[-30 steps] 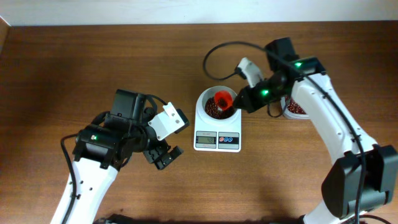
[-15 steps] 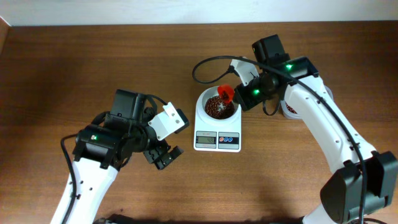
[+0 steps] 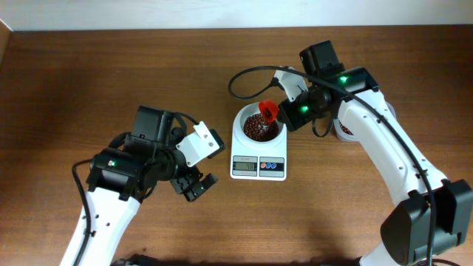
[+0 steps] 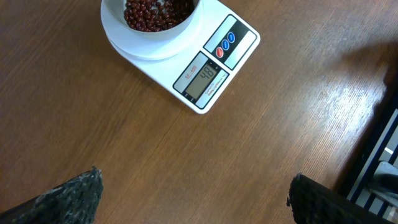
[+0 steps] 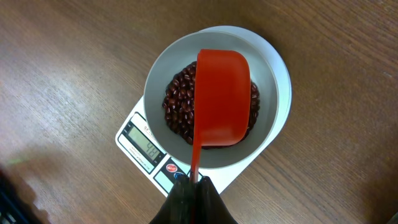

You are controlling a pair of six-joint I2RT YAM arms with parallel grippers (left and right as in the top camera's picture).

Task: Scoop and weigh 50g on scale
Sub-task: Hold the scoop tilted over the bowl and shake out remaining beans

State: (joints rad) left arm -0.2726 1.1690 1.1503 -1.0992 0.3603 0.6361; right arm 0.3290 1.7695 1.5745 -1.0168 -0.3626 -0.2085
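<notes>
Well, overhead, your left gripper (image 3: 194, 185) hangs wide open near the scale (image 3: 258, 167), not touching it. Through the left wrist, the red-brown beans (image 4: 155, 12) lie heaped in the scale's white bowl (image 4: 149, 45). Through the right wrist, your right gripper (image 5: 191, 186) is clamped on the handle of the red scoop (image 5: 221, 93), which sits above the beans

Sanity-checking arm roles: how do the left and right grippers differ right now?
The left gripper is open and empty; the right gripper is shut on the red scoop's handle. The left gripper hangs over bare table beside the scale; the right gripper holds the scoop above the bowl of beans. Both have dark fingers.
</notes>
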